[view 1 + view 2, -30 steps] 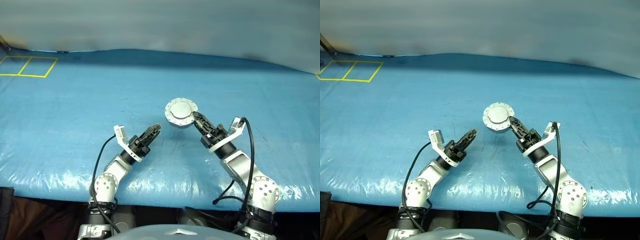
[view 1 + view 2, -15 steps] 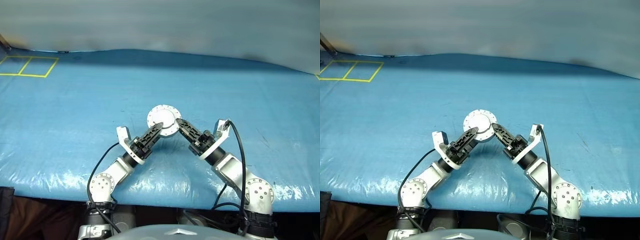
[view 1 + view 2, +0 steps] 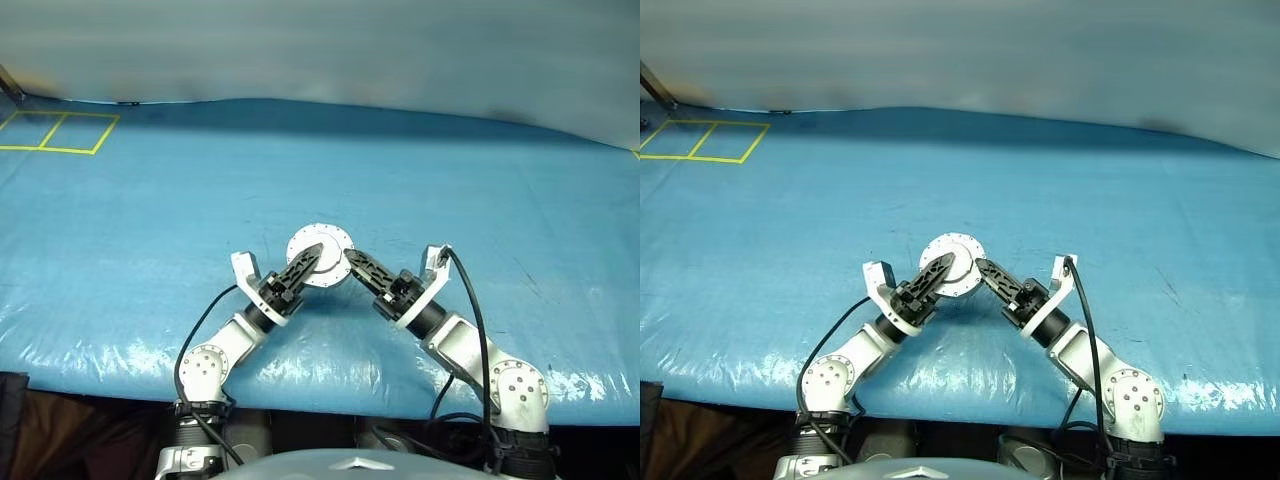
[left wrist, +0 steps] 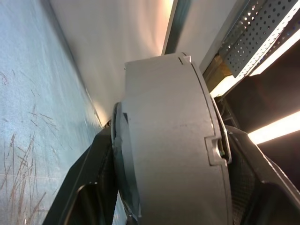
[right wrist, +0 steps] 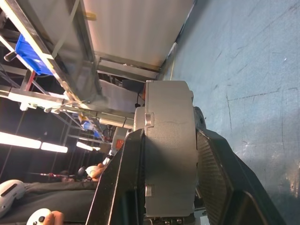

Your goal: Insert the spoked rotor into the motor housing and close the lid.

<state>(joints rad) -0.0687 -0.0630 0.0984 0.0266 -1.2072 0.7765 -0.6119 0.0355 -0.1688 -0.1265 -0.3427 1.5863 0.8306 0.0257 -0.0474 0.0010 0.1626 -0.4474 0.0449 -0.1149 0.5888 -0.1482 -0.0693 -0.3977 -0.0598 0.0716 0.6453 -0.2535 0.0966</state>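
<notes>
Motor housing point(image 3: 319, 255), round and silver, lid shut so that the whole reads as one closed drum with small screws round its face; held up over the blue sheet point(image 3: 150, 220) that covers the table, flat face toward the head camera. Clamped on the housing from the near-right side, the right gripper point(image 3: 352, 262), one black finger against each flat face, as the right wrist view makes plain with the grey rim point(image 5: 168, 154) sandwiched between the two pads point(image 5: 213, 164). Meeting the housing from the near-left side, the left gripper point(image 3: 308, 258), fingers spread round the same drum; in the left wrist view the grey body point(image 4: 173, 140) sits between the black fingers point(image 4: 93, 187), close on both sides, but cannot tell for sure whether both press on the metal. Both arms angled inward toward the housing, forming a peak with it at the top. Far off to the left of the housing, near the sheet's back corner, a yellow taped rectangle point(image 3: 55, 133) split in two boxes. Beyond the housing, past the sheet's far edge, a pale wall point(image 3: 320, 50).
</notes>
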